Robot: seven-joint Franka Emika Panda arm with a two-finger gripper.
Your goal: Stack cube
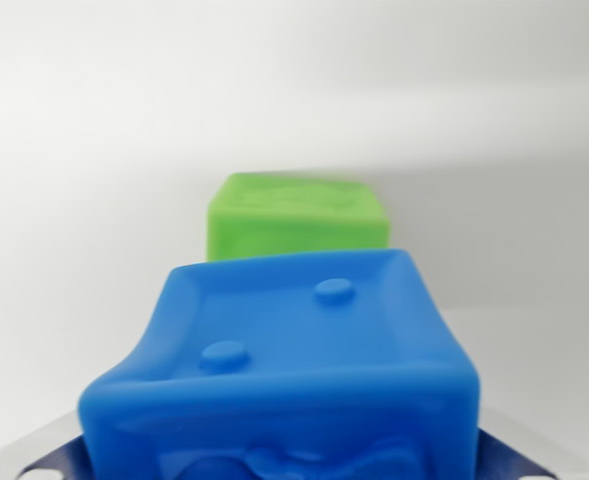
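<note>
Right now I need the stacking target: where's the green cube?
Wrist view, centre: the green cube sits just beyond the blue cube.

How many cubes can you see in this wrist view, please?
2. The blue cube fills the lower foreground, close to the camera. The green cube sits behind it on the white surface, partly hidden by it. More could be hidden behind the blue cube.
</note>
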